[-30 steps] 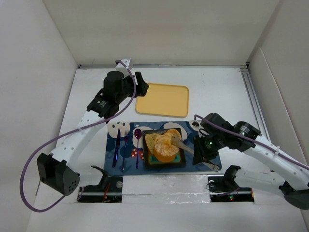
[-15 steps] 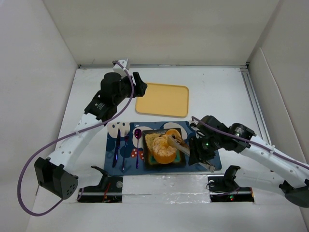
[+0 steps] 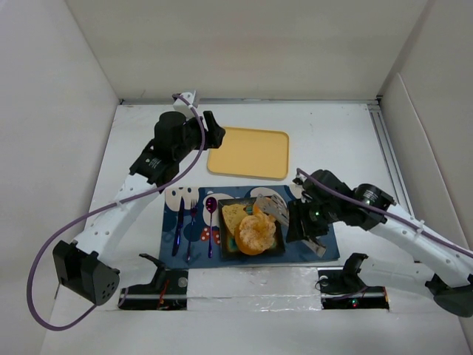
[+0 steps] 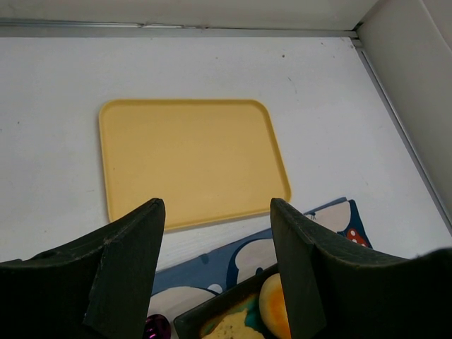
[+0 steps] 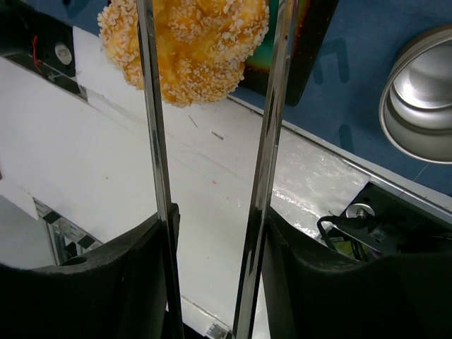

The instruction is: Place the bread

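Top external: yellow tray (image 3: 248, 152) beyond plated bread (image 3: 253, 229); left arm's jaws parted, empty; right arm's holding metal tongs

Bright, even, diffuse light is filling the white enclosure, apparently from above, and the overhead view is staying sharp from edge to edge. Soft, faint shadows are lying beside the yellow tray (image 3: 248, 152) and beneath both arms. In the right wrist view, glare is running along the thin metal tongs (image 5: 152, 106) and shining on the steel bowl (image 5: 422, 99). The dark left gripper fingers (image 4: 120, 272) are looking slightly soft-edged close to the lens.
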Available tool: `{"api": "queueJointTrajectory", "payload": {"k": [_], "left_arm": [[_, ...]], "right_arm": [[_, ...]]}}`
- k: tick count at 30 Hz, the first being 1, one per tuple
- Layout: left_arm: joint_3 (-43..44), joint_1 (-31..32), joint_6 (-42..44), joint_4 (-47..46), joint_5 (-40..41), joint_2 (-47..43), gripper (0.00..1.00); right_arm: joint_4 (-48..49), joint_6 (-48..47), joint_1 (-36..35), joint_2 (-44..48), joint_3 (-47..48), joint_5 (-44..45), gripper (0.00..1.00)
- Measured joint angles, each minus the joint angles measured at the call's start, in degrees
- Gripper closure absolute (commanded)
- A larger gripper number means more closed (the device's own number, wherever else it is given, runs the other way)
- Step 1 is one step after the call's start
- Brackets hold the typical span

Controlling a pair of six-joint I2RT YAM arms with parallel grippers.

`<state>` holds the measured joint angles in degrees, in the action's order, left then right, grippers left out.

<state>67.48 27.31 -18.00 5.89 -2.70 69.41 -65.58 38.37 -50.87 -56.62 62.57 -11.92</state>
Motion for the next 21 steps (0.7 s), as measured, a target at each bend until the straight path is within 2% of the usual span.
{"api": "queueJointTrajectory", "payload": {"k": [5, 8, 14, 18, 21], "left_arm": [[-0.6, 0.0, 0.1, 0.0, 0.0, -0.1, 0.43], [-0.6, 0.0, 0.1, -0.1, 0.0, -0.2, 0.43], [-1.6, 0.0, 0.5, 0.1, -0.5, -1.3, 0.43], [-5.2, 0.9, 0.6, 1.6, -0.9, -5.3, 0.43], [-8.5, 1.4, 0.5, 3.0, -1.5, -9.7, 0.43]], "right_arm": [[0.1, -0.1, 2.6, -1.8, 2.6, 0.9, 0.52], [2.1, -0.5, 7.4, -3.6, 6.8, 2.2, 0.54], [12.0, -3.2, 23.5, -9.1, 9.7, 3.5, 0.55], [18.4, -5.7, 35.9, -15.6, 9.6, 5.9, 0.55], [22.2, -7.0, 42.4, -21.9, 9.6, 9.2, 0.55]]}}
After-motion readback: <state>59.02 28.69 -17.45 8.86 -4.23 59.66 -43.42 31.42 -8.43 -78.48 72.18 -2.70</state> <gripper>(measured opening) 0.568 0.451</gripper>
